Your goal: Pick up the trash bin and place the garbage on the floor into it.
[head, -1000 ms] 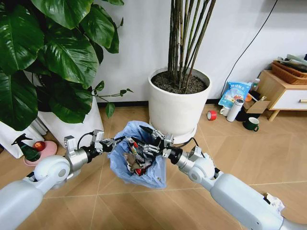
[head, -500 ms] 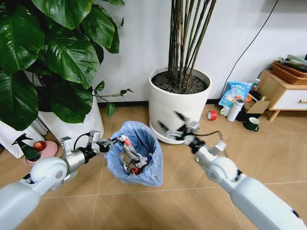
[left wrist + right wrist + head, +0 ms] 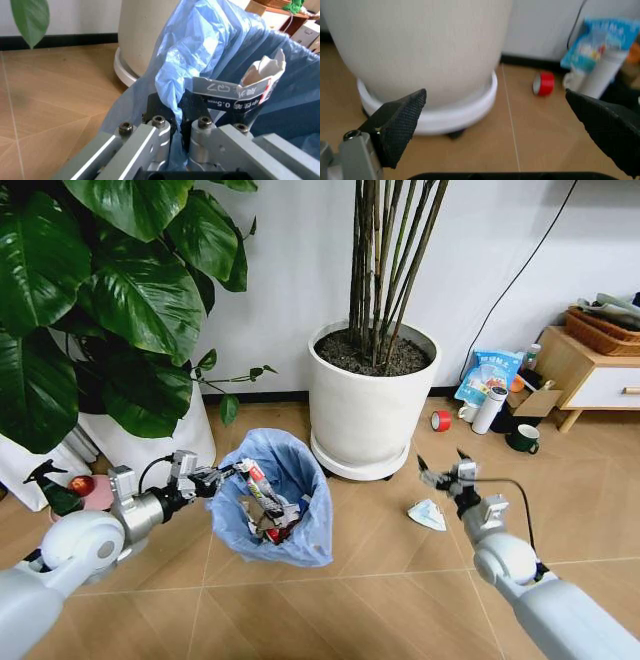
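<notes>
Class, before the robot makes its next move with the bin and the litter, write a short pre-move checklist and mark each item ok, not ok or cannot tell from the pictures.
1. Left gripper clamped on the trash bin liner at the rim: ok.
2. Bin mouth open and facing up: ok.
3. Right gripper open, nothing in it: ok.
4. Garbage, a white wrapper, lies on the floor just below the right gripper, apart from the white plant pot: ok.
5. Room left in the bin, with wrappers already inside: cannot tell.
</notes>
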You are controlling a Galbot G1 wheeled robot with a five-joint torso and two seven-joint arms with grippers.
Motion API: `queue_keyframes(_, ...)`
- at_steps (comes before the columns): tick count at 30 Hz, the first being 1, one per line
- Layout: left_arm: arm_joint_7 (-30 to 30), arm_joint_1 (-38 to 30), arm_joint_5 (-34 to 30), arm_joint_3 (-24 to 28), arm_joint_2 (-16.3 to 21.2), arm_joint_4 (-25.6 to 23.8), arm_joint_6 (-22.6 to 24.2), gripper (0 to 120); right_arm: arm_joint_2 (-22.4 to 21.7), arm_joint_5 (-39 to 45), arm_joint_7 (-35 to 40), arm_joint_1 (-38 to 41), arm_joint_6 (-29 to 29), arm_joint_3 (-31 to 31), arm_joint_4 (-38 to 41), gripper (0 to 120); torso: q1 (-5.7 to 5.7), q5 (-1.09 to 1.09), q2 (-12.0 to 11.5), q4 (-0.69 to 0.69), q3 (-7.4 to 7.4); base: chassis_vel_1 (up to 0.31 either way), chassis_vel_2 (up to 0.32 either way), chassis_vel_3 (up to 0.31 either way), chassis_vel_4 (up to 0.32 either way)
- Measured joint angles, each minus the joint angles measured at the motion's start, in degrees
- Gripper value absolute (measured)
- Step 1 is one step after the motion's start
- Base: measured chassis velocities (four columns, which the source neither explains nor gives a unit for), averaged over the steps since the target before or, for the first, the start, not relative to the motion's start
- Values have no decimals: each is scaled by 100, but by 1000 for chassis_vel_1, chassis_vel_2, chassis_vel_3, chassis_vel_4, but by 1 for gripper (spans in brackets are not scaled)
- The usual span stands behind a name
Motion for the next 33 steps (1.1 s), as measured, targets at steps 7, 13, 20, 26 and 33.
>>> queue_keyframes(7,30,325,23,-267,48,-77,0,0,277,-34,340,290,-413,-484,-799,100,0,-1,0,0,0,0,0,0,0)
queue_keyframes(13,49,348,-4,-325,105,-82,-4,0,476,-120,412,593,-521,-684,-1419,100,0,-2,0,0,0,0,0,0,0)
queue_keyframes(20,68,323,-35,-329,136,-61,-6,0,733,-226,348,935,-537,-891,-2203,100,0,-2,0,-1,0,0,0,0,0)
queue_keyframes(26,74,317,-55,-328,138,-54,-8,0,1261,-444,214,1397,-425,-992,-3098,96,1,-4,-1,-1,1,0,0,0,0)
queue_keyframes(33,90,369,-66,-387,171,-51,-11,0,1679,-729,83,1799,-226,-960,-3869,69,1,-2,-1,2,1,0,0,0,0)
